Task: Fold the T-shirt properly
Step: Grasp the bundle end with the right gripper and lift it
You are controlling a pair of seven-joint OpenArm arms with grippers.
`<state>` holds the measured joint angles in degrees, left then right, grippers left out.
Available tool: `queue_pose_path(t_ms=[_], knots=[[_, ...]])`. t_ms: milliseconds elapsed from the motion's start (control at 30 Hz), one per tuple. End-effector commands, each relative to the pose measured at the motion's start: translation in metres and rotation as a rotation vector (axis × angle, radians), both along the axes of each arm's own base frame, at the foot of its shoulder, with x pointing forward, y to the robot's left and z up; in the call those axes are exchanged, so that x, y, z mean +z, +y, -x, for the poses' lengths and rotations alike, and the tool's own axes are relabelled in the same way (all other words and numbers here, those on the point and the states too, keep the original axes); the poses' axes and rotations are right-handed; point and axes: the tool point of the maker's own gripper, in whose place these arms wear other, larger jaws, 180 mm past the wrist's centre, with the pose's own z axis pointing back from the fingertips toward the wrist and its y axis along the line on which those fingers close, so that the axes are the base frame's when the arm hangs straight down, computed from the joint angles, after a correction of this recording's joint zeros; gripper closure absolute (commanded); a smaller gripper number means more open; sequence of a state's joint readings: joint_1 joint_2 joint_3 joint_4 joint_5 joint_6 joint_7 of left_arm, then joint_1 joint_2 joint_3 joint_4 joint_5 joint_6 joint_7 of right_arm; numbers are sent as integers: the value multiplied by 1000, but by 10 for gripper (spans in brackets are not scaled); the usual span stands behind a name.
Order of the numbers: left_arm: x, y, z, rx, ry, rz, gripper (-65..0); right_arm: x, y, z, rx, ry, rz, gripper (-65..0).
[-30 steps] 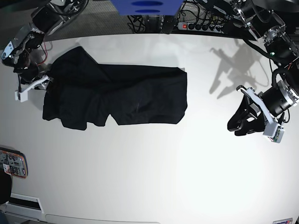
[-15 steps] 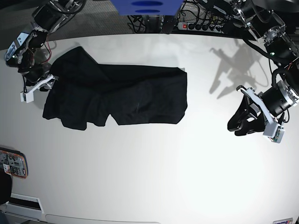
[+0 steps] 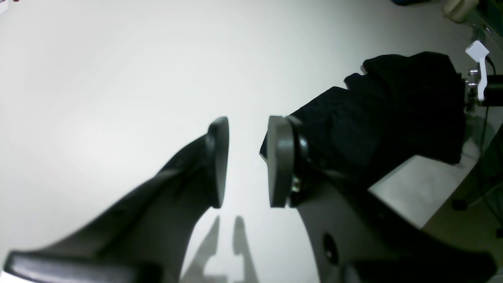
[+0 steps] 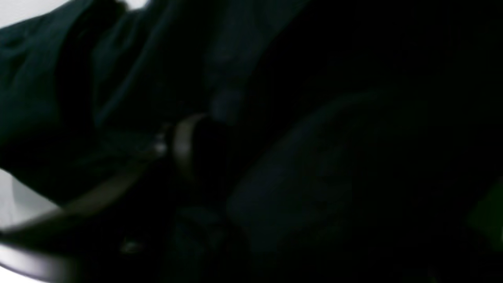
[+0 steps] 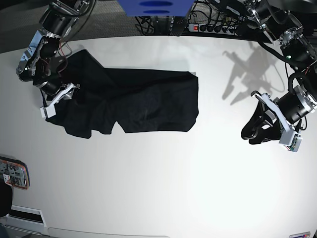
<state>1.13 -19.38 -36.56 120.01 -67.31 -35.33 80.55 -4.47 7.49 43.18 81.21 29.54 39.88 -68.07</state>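
Note:
The black T-shirt (image 5: 133,101) lies spread and wrinkled across the left half of the white table (image 5: 163,178). My right gripper (image 5: 55,101) is down on the shirt's left end, its white bracket over the cloth. In the right wrist view dark, blurred T-shirt (image 4: 322,118) fills the frame around one grey finger pad (image 4: 184,144); the jaws' state is unreadable. My left gripper (image 5: 253,130) hovers over bare table far to the right. Its pads (image 3: 218,161) stand apart with nothing between them, and the T-shirt (image 3: 397,114) lies beyond.
A phone-like object (image 5: 13,173) lies at the table's front left edge. A power strip (image 5: 210,28) and cables run behind the far edge, beside a blue object (image 5: 154,7). The left arm's shadow (image 5: 242,74) falls on the table's back right.
My right arm has swung from the table's left edge in over the shirt's left end. The left arm has stayed still.

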Motion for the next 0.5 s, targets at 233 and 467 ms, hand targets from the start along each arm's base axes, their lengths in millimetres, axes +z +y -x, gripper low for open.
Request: queue_pose_path(t_ms=[233,467], knots=[[10,-1,-2,-10,-36,-1,-168,2,-6,0,7,5,25,0],[11,0,-2,-9,-36,-1,-168,36,-42,-24,37,-51,218,0]])
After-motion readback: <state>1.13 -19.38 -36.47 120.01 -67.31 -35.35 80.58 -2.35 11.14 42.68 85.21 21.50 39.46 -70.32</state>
